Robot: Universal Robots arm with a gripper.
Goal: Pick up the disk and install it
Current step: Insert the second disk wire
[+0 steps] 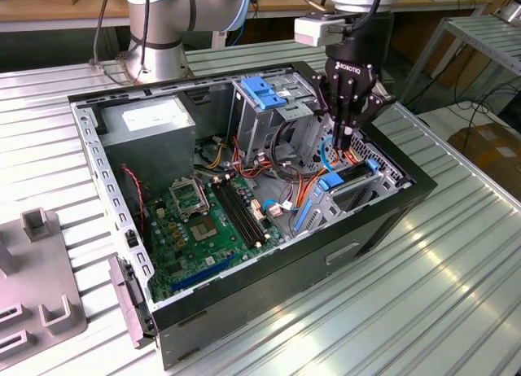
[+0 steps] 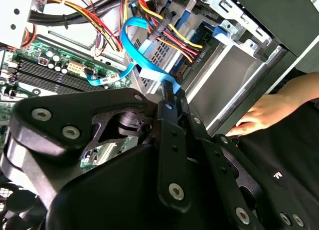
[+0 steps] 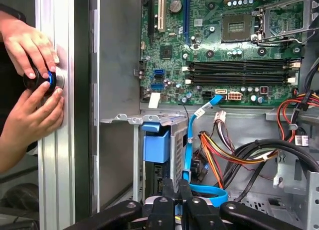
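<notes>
An open black-framed metal computer case [image 1: 383, 221] lies on a ribbed silver metal table [image 1: 456, 286]. Inside it, a green rectangular motherboard [image 1: 203, 221] sits toward the exterior view's left, with a grey boxy power supply [image 1: 151, 128] behind it. A metal drive cage [image 1: 273, 107] stands to the exterior view's right, and a black robot gripper [image 1: 340, 144] hangs over the bay beside that cage. A grey plastic fixture block [image 1: 37, 295] rests on the table left of the case.

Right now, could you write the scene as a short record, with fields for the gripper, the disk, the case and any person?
gripper: gripper lowered inside the open computer case, fingers together
disk: disk with blue bracket sits in the drive bay under the gripper; cannot tell if touched
cables: blue flat cable held between the fingertips
person: two hands hold a small round black device against the table rail
</notes>
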